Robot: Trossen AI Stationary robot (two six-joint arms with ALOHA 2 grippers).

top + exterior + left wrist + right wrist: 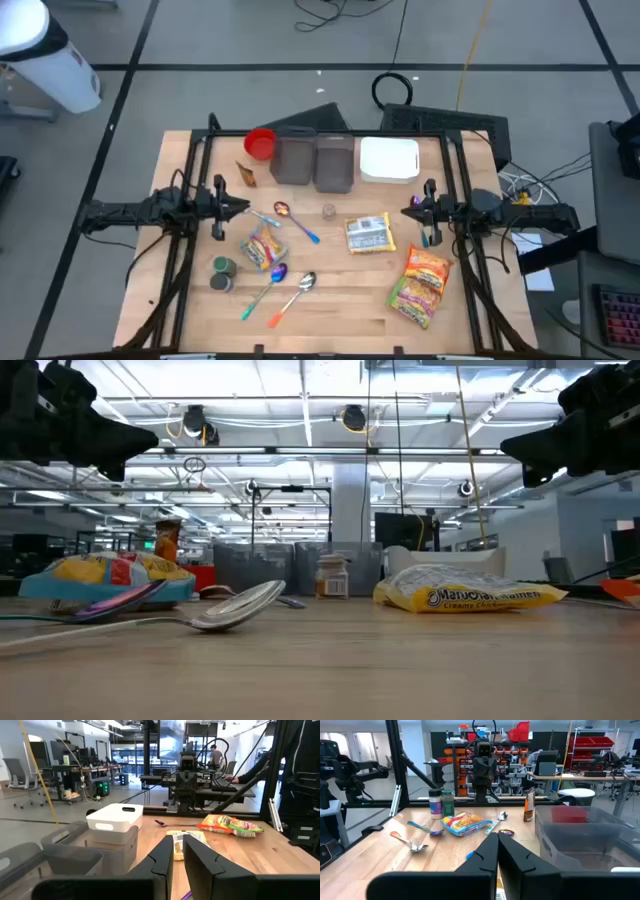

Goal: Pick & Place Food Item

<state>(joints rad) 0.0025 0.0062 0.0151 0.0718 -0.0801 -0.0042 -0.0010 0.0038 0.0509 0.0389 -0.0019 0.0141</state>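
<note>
Hovering empty, the left hand [243, 208] slightly open and the right hand [408, 211] closed, they flank the ramen packet [368, 234] lying mid-table; whichever goes should open wide first, then descend squarely over its edges

Small jar [328, 210] label unreadable, perhaps a spice; orange packet [622, 589] cut off at frame edge.

Wood table [340, 310] w/ packets (spoons, bins).

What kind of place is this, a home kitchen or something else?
Probably a robotics lab, not a kitchen: a wooden table in a black frame, workbenches with equipment behind, and shelves with red bins.
</note>
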